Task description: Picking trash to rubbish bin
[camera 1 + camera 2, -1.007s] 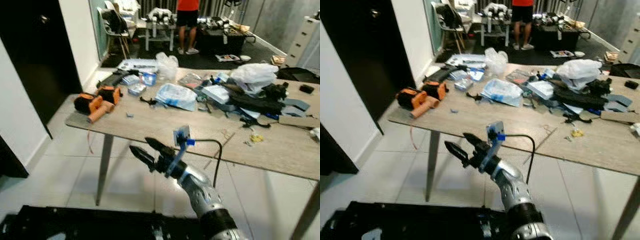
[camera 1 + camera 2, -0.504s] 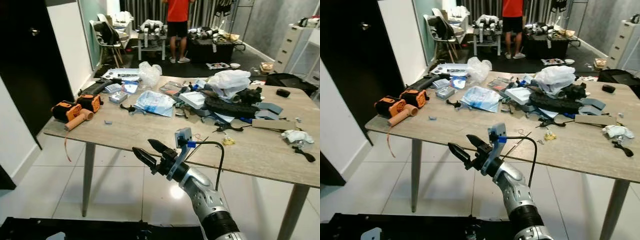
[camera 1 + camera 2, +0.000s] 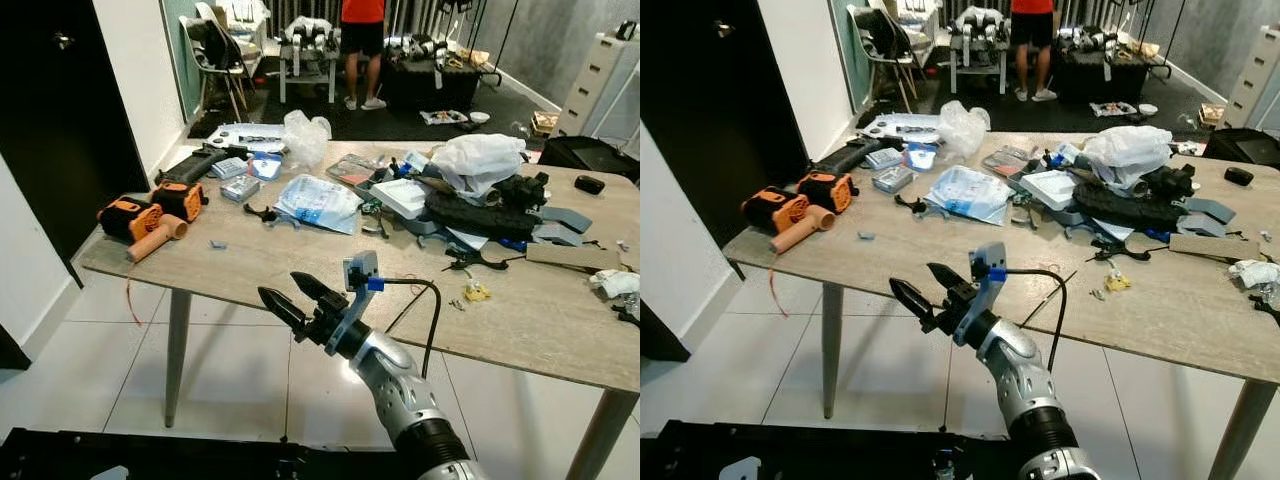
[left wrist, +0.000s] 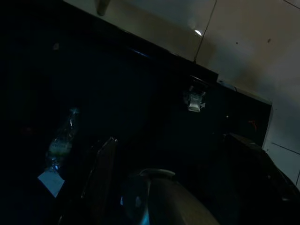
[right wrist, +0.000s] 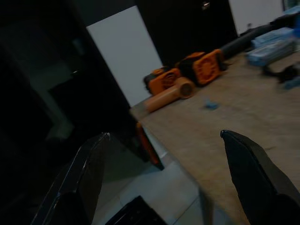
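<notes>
— So, which step is this?

— The approach, I'd judge. The right gripper [image 3: 288, 295] is raised in front of the near edge of the table [image 3: 300, 262], its two black fingers spread apart with nothing between them. Nothing has been picked up yet, and no rubbish bin can be made out.

— And the left gripper?

— That arm hangs idle in the shade; its wrist view is too dark for me to tell whether the fingers are parted or closed.

— Where's the trash, then?

— Mostly on the table top. Toward the far left stands a crumpled clear plastic bag [image 3: 305, 136]; just nearer than it lies a flat bluish plastic packet [image 3: 318, 203]. Far right of the middle a white plastic bag [image 3: 488, 158] sits on a pile of dark gear. A crumpled white wad [image 3: 616, 283] lies at the right edge, and a small yellow scrap [image 3: 476, 292] sits near the front edge, right of the gripper.

— What does the next move call for?

— Probably stepping closer and lifting the gripper above the table edge to reach one piece. The orange tool [image 3: 150, 214] at the near left corner looks like equipment, not rubbish, so best left alone.

— Any writing or brands?

— None legible; the packets are too small and soft to read. A person [image 3: 362, 40] stands in the far room.
</notes>
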